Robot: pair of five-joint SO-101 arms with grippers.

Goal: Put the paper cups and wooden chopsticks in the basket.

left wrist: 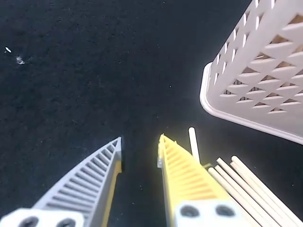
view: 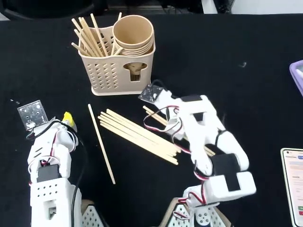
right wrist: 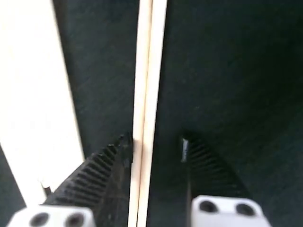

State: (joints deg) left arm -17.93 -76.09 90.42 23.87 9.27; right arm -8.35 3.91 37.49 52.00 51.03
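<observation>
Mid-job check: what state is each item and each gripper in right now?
basket: upright on the table, partly filled.
paper cups: stacked, standing in the basket.
chopsticks in basket: standing, leaning, beside the cups.
loose chopsticks: lying bundled on the table, not yet in.
single chopstick: lying alone on the table.
left gripper: open, empty.
right gripper: open, straddling two chopsticks, not clamped.

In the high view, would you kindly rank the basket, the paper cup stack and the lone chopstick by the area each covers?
Largest: basket.
Next: paper cup stack, standing in it.
Smallest: lone chopstick, long yet very thin.
</observation>
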